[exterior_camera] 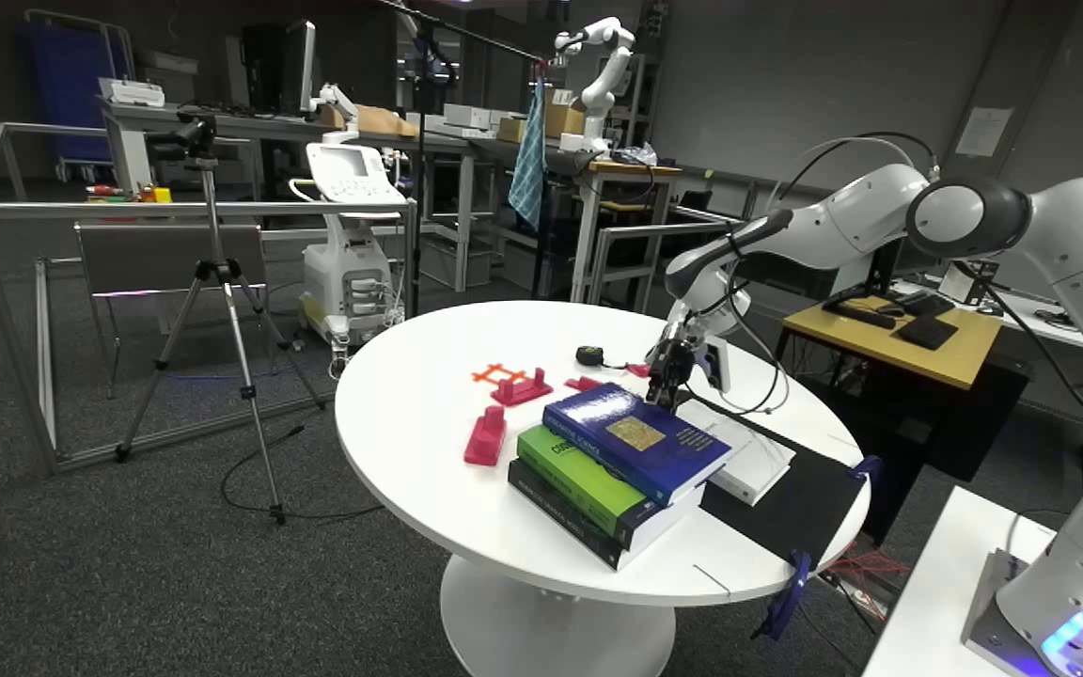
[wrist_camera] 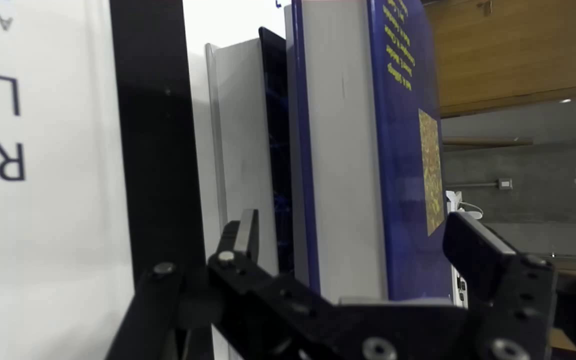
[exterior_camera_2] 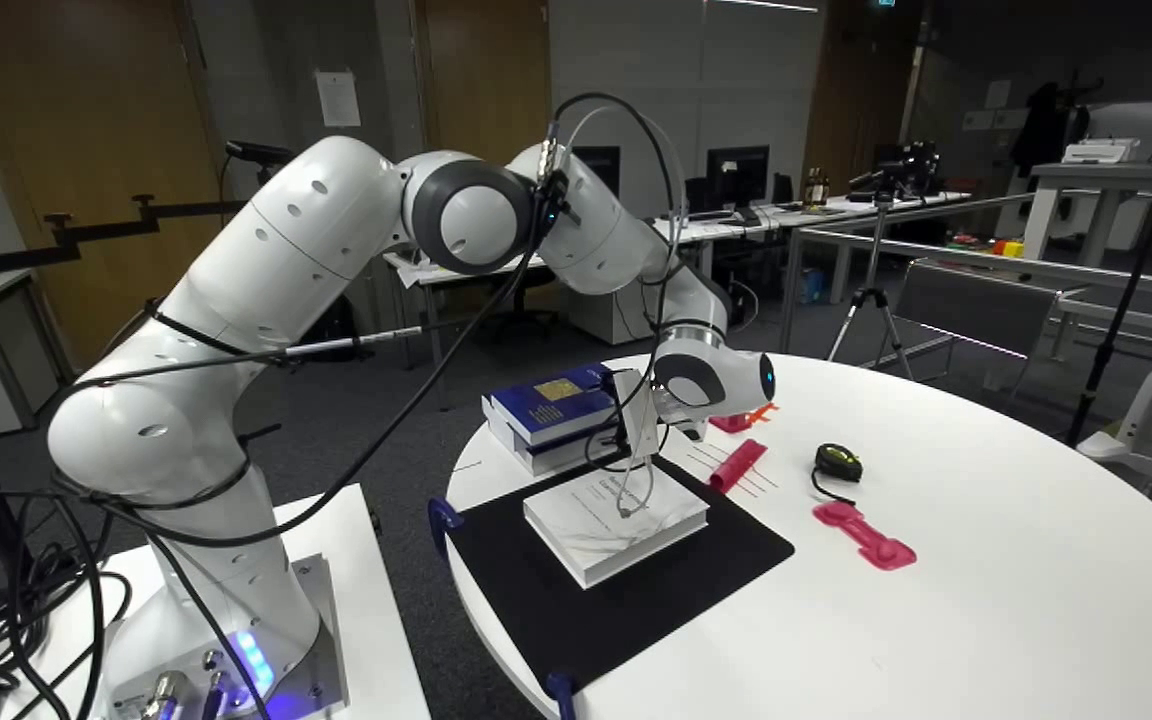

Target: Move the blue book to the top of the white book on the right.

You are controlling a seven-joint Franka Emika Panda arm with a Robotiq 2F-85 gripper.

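Your gripper (wrist_camera: 353,230) is right at the stack (exterior_camera: 607,475), and its 2 fingers (wrist_camera: 468,250) stand spread wide: in the wrist view the page side of the blue book (wrist_camera: 355,150) shows between them. You can't tell from these angles whether either finger touches it. The blue book itself lies flat on top, gold patch (exterior_camera: 635,433) facing up, above the green book (exterior_camera: 588,481) and the black book (exterior_camera: 565,512), 3 in all, near the front edge of the round white tabletop (exterior_camera: 419,376) in an exterior view. Look across and there's your white book (exterior_camera_2: 586,525), flat on the black mat (exterior_camera_2: 626,605), apart from the stack, with a strip of mat and a sliver of bare tabletop running between. The mat reaches the tabletop's edge, and 2 blue clamps (exterior_camera: 793,592) sit there at 2 of its corners. Your arm (exterior_camera_2: 306,220) stretches over from its base (exterior_camera_2: 261,570) on a separate white table (exterior_camera_2: 376,640), bent high at the elbow. Farther in from that edge, pink pieces (exterior_camera_2: 866,537) lie scattered, a black tape measure (exterior_camera_2: 838,462) near them.
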